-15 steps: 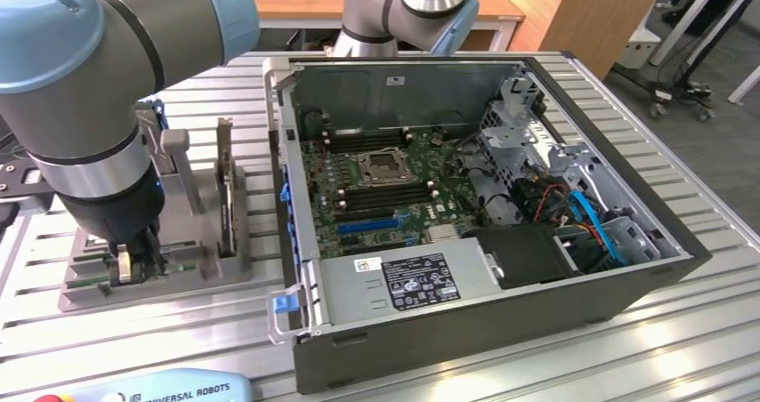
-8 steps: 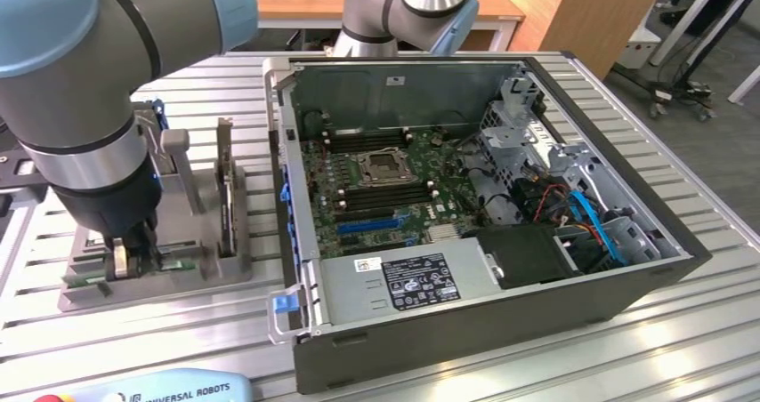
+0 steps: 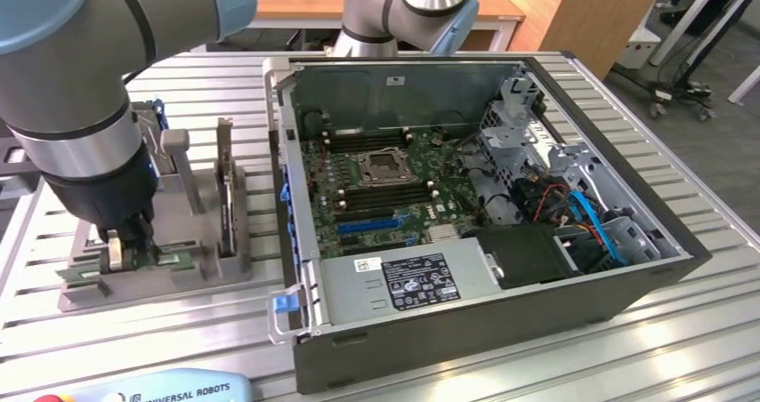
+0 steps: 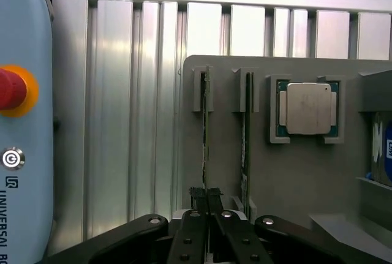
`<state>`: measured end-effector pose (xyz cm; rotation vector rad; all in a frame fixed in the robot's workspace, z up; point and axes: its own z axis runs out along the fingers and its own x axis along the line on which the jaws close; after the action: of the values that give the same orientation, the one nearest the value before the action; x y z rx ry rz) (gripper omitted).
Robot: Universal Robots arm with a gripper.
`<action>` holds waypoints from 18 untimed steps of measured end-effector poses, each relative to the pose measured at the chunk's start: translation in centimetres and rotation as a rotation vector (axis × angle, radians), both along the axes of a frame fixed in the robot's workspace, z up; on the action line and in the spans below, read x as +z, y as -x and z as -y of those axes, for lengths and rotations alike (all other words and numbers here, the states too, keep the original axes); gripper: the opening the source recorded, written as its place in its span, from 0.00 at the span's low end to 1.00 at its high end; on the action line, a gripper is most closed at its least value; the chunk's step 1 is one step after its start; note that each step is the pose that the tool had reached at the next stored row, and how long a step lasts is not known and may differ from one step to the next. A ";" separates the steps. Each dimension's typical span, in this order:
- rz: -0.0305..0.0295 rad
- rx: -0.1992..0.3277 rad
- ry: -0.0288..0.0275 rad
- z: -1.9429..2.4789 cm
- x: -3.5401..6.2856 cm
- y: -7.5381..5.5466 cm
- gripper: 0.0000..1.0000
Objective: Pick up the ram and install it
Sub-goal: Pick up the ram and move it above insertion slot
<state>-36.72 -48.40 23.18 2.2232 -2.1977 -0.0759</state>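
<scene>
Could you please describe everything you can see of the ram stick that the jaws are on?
The ram is a thin green board seen edge-on, standing on its long edge in a slot of the grey holder, its far end tucked into a notched bracket. The gripper has its jaws shut on its middle. A second stick stands parallel beside it, apart.
</scene>
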 end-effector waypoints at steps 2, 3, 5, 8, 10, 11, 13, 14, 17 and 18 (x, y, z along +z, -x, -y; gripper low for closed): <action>0.0000 0.000 0.0000 0.00 0.40 0.0 0.11; 0.0000 0.000 0.0000 0.00 0.62 0.0 0.11; 0.0000 0.000 0.0000 0.00 1.11 0.0 0.11; 0.0000 0.000 0.0000 0.00 1.88 0.0 0.11; 0.0000 0.000 0.0000 0.00 2.42 0.0 0.11; 0.0001 0.000 0.0000 0.00 2.67 0.0 0.11; 0.0001 0.000 0.0000 0.00 3.19 0.0 0.11; 0.0001 0.000 0.0000 0.00 3.44 0.0 0.11; 0.0002 0.000 0.0000 0.00 4.20 0.0 0.11; 0.0001 0.000 0.0000 0.00 4.49 0.0 0.11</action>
<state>-36.72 -48.40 27.67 2.2232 -2.1978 -0.0758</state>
